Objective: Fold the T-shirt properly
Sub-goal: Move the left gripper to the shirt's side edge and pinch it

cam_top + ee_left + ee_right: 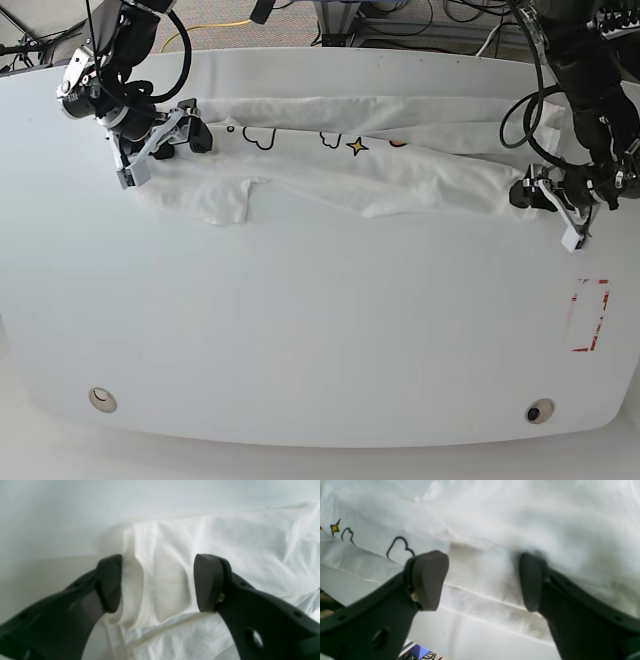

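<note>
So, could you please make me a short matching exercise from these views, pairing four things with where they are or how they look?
Things:
1. T-shirt
2. left gripper
3. right gripper
4. red rectangle mark

Descriptions:
A. open at the shirt's end on the base view's right
B. on the bare table, near its right edge in the base view
C. lying in a long, rumpled band across the far side of the table
D. open at the shirt's end on the base view's left

Pairs: 1-C, 2-A, 3-D, 4-B

White rounded table [300,330], red-outlined rectangle [588,315] marked near one edge, cables [400,25] on grey floor [290,15] behind, bright even light
</note>
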